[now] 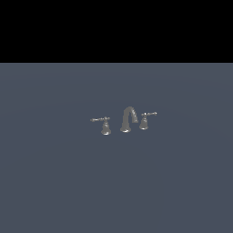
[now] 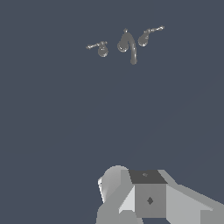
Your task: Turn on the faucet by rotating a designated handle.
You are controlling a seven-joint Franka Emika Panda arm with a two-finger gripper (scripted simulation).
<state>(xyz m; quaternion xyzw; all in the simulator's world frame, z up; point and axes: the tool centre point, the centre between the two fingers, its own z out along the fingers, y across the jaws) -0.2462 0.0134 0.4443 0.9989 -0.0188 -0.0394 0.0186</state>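
Gripper (image 2: 148,197) first: you only get its blocky grey housing in the wrist view, flat-faced and matte, with a dark top panel and a rounded pale collar beside it. Its fingers do not show, so you cannot tell whether the jaws are parted or closed. It touches nothing and sits well apart from the faucet (image 2: 127,43); the exterior view does not show it at all.

Look at the exterior view for the layout. The faucet is a tiny three-piece set in shiny grey metal, standing on a plain slate-blue floor (image 1: 54,182) with a smooth, even surface. The arched spout (image 1: 128,119) rises from a flared foot and bends over in a narrow hook. At the spout's 9 o'clock stands the handle (image 1: 104,125), upright on a bell-shaped base, its long thin lever lying level and pointing on toward 9 o'clock. At the spout's 3 o'clock stands the twin handle (image 1: 144,121), with a shorter lever reaching toward 3 o'clock and tilted slightly up. The three pieces stand near one another without touching.
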